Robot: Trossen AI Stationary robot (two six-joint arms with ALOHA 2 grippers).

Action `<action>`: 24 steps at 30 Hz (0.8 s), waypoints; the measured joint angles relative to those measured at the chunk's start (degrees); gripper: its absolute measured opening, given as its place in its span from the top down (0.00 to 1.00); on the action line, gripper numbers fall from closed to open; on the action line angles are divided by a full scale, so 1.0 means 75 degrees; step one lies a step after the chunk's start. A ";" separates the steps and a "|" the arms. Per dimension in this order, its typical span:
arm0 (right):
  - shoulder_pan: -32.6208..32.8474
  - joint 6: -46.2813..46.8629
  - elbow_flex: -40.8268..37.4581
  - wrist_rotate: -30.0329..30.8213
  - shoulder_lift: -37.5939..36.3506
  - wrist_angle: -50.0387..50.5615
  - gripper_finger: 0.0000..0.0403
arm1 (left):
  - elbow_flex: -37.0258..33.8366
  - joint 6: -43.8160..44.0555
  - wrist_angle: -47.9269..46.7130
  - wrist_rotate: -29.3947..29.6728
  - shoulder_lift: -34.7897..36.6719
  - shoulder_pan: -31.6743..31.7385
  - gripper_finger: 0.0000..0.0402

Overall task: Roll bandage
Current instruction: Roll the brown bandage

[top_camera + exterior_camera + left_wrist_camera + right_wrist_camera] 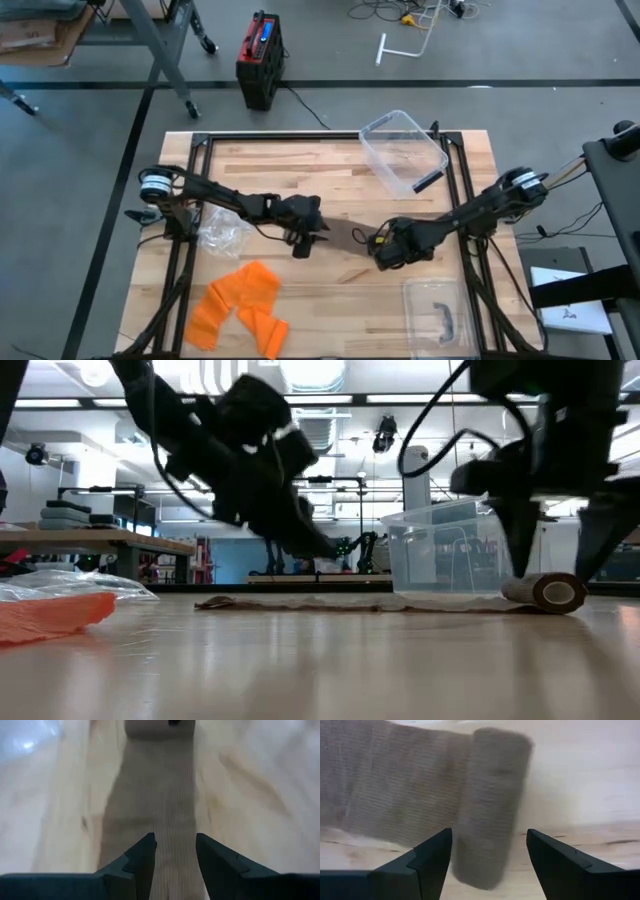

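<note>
While the right gripper [489,855] is lowered over the rolled end of the bandage [490,805], its two dark fingers [432,857] are spread apart, one on each side of the roll, and no contact with it can be made out, so nothing is gripped. From the low view the roll [556,591] is seen lying on the table [320,660] directly beneath that gripper, its spiral end facing the camera. From this roll the unrolled strip [345,236] is stretched flat across the wooden table top toward the left gripper [303,243], which is placed at the strip's far end near the table's middle. In the left wrist view the left gripper's fingers [142,860] are parted with a narrow gap, and the ribbed fabric [160,805] is seen running between and under them; whether the strip is pinched cannot be told. Beyond the left gripper a crumpled clear plastic bag [222,232] is lying, and nearer the table's front edge an orange cloth [240,305] is spread. Behind the right arm a clear plastic tub [403,152] is tilted on the table's back part, and its lid [440,312] is laid flat near the front right corner.
</note>
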State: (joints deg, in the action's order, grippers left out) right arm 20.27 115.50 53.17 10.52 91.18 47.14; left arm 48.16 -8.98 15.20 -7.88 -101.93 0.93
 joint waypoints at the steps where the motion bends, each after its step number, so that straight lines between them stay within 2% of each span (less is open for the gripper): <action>1: -0.0049 -0.0009 0.0000 -0.0018 0.0082 -0.0167 0.38 | 0.0000 -0.0067 -0.0149 0.0001 -0.0098 0.0001 0.66; 4: -0.0196 -0.0217 0.0002 -0.0092 0.0329 -0.0665 0.39 | -0.0003 -0.0246 -0.0370 0.0006 -0.0342 0.0003 0.66; 11: -0.0323 -0.0295 -0.0003 -0.0302 0.0654 -0.0748 0.42 | -0.0003 -0.0305 -0.0383 0.0004 -0.0472 0.0003 0.67; 18: -0.0323 -0.0326 -0.0009 -0.0413 0.0565 -0.0314 0.45 | 0.0011 -0.0544 -0.0936 0.0006 -0.0451 0.0015 0.66; 24: -0.0344 -0.0667 -0.0015 -0.0446 0.0366 -0.0347 0.48 | 0.0035 -0.0594 -0.1308 0.0323 -0.0409 0.0097 0.66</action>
State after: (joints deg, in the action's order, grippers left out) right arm 17.69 110.50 53.06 7.17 93.93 44.54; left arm 48.42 -13.44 5.39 -5.45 -105.00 1.66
